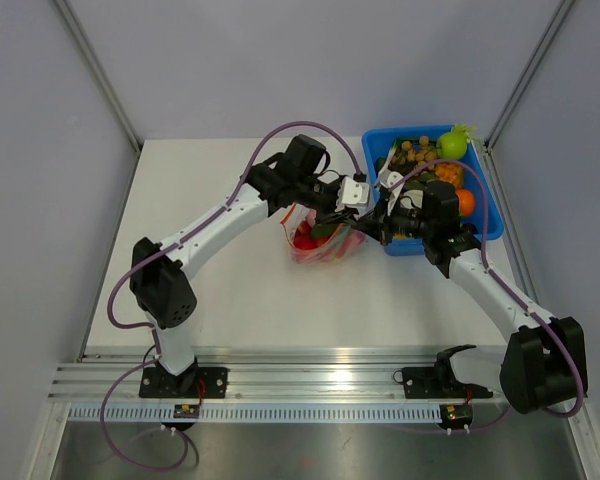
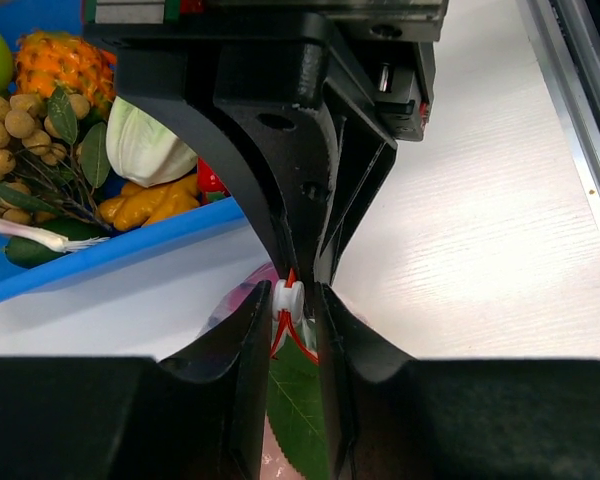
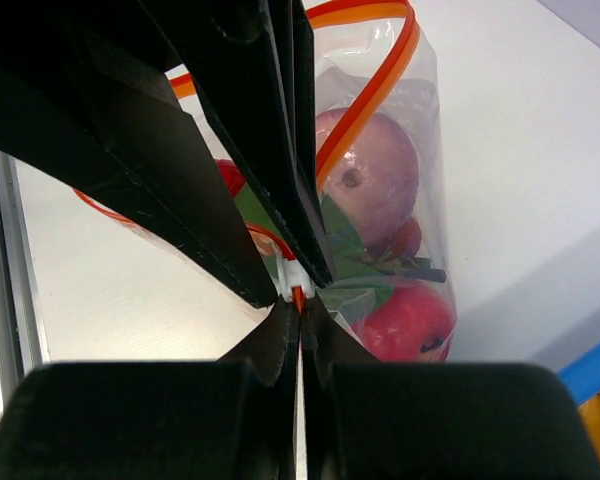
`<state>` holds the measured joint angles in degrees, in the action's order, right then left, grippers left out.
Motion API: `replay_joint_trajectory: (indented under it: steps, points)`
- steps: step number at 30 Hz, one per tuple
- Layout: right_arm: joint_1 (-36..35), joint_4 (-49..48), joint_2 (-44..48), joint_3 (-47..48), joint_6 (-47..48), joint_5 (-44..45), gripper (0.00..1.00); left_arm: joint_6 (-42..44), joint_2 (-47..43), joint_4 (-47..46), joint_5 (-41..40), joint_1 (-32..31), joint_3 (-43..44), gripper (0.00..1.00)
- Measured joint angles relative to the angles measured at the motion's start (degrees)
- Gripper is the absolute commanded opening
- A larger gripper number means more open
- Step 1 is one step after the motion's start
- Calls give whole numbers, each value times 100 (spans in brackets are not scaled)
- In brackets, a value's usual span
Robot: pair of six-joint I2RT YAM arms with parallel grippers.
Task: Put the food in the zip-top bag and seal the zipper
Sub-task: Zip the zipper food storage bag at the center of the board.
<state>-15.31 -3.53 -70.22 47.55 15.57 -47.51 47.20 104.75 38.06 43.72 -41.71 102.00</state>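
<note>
left pincer [image 2: 295, 300]: clenched on the zipper [image 3: 376, 85] at its white slider [image 2: 288, 298]
right pincer [image 3: 300, 310]: pinched shut on the same strip
zip-top bag [image 1: 320, 247]: on the worktop [image 1: 195, 170], just beside the blue bin [image 1: 492, 215]
right wrist only: food [image 3: 375, 175] lay inside the bag
left wrist only: more food sat in the bin

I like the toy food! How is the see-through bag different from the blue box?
The bag is see-through; the blue box is solid blue. The left end effector and right end effector both pinch the bag's zipper; nothing grips the blue box. Bag and box both hold toy food.
</note>
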Motion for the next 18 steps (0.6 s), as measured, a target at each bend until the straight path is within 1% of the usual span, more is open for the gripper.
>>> replay_joint_trajectory:
  steps: [2,3,5,6,15,16,18]
  points:
    - [-2,0,2,0,11,-2,0,4,2,4,0,4,4,20]
    - [-2,2,4,0,11,0,0,11,2,7,0,9,7,14]
    - [-2,9,13,0,17,7,0,22,4,48,2,17,22,7]
    - [-2,15,20,0,20,9,0,31,4,72,4,20,31,0]
    - [-7,170,74,0,94,31,0,52,22,214,28,20,74,0]
    - [-9,192,74,0,98,26,4,50,26,227,35,22,74,0]
    - [-11,221,74,0,98,9,6,48,35,249,70,28,74,0]
